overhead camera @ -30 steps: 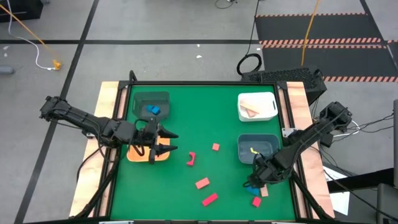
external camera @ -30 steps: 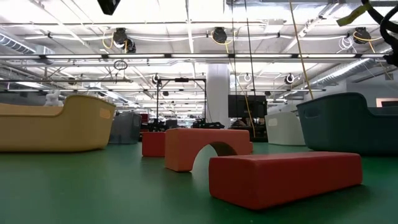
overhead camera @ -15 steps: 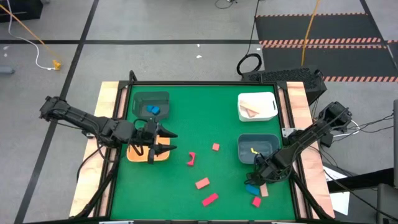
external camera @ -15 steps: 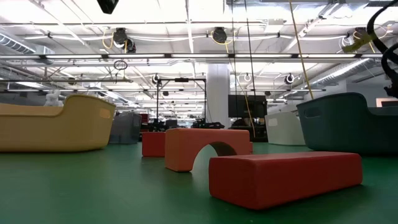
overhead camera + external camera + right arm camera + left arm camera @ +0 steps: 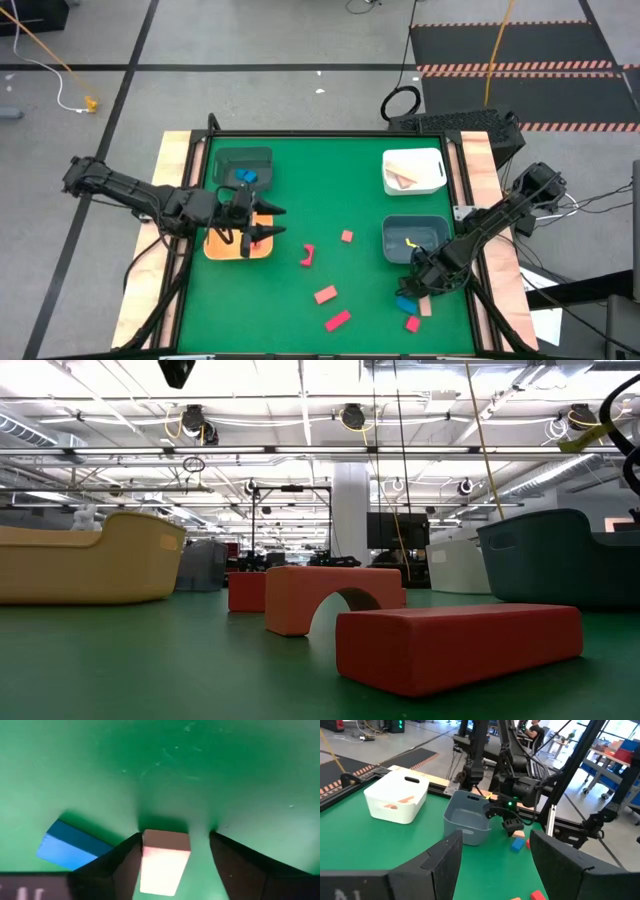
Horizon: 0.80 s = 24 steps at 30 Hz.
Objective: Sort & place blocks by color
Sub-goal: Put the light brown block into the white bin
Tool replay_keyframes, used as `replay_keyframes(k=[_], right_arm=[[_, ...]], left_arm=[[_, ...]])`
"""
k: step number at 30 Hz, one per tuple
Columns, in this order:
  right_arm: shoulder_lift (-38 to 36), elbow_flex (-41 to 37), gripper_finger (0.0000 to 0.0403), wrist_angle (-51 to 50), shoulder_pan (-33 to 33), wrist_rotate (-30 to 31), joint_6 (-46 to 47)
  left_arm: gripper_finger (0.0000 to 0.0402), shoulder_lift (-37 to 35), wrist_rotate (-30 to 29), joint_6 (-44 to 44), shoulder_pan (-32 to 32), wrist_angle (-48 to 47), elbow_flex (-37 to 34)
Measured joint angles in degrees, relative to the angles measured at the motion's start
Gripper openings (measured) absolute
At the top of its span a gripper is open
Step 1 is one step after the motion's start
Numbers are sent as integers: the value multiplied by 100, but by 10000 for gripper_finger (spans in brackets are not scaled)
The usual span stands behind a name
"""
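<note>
1. On the green table (image 5: pixel 300 190), four bins stand near the corners: a dark green bin (image 5: pixel 243 167), a white bin (image 5: pixel 413 171), a grey-blue bin (image 5: pixel 414 238) and an orange bin (image 5: pixel 238 246).
2. Taking the grey-blue bin as landmark, the right gripper (image 5: pixel 420 290) sits low over the table just beyond the bin's near edge.
3. Its fingers stand partly apart on either side of a pale tan block (image 5: pixel 164 862); the right wrist view shows the block against the left finger and a gap on the right, so they do not grip it yet.
4. A blue block (image 5: pixel 70 845) lies just beside the tan one, and a red cube (image 5: pixel 412 324) lies a little farther from the bin.
5. Well away from the grey-blue bin, across the table, the left gripper (image 5: pixel 262 222) hovers above the orange bin with its fingers partly open and nothing between them.
6. Between the two grippers lie red pieces: a curved piece (image 5: pixel 308 255), a small cube (image 5: pixel 346 237), a short bar (image 5: pixel 325 295) and a longer bar (image 5: pixel 337 320).
7. Another blue block (image 5: pixel 246 177) rests inside the dark green bin.
8. Pale tan pieces (image 5: pixel 403 177) lie in the white bin, which stands just behind the grey-blue bin.
</note>
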Motion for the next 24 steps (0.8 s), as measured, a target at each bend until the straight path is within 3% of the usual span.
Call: replay_keyframes(k=[13,24], right_arm=[[8,-21,8,268,9,-103,-364],[-140,-21,67,418,4,-221,-827]], left_arm=[[232,0,-2,19,127,-96,0],[232,0,-2,-1,125,-119,0]])
